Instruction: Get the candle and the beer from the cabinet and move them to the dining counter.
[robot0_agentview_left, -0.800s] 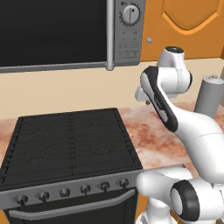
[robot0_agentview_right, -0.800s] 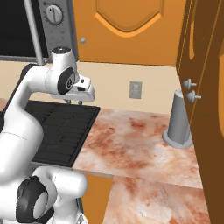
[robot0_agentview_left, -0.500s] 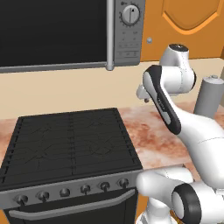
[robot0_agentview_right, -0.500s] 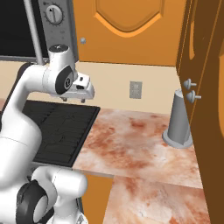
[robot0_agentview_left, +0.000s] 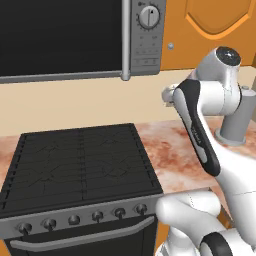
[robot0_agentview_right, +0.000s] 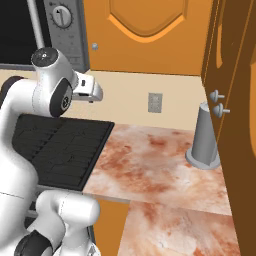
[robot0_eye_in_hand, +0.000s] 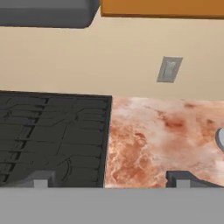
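The cabinet (robot0_agentview_right: 145, 35) hangs above the counter with its arched orange door shut, and it also appears at the upper right of the left base view (robot0_agentview_left: 215, 30). The candle and the beer are hidden. The dining counter is out of view. My gripper (robot0_eye_in_hand: 113, 180) is open with nothing between its fingers. It hovers high over the seam between the stove (robot0_eye_in_hand: 52, 135) and the marbled worktop (robot0_eye_in_hand: 166, 140). From the right base view the gripper (robot0_agentview_right: 94, 91) sits below the cabinet's lower left corner, pointing toward the back wall.
A tall grey canister (robot0_agentview_right: 204, 137) stands on the worktop at the right, beside a tall orange cupboard (robot0_agentview_right: 235, 100) with two knobs. A microwave (robot0_agentview_left: 75, 35) hangs over the stove (robot0_agentview_left: 80, 165). A wall outlet (robot0_agentview_right: 154, 102) sits on the beige back wall.
The arm has lifted, carrying the open hand a little higher toward the cabinet. The base and the other things have stayed put.
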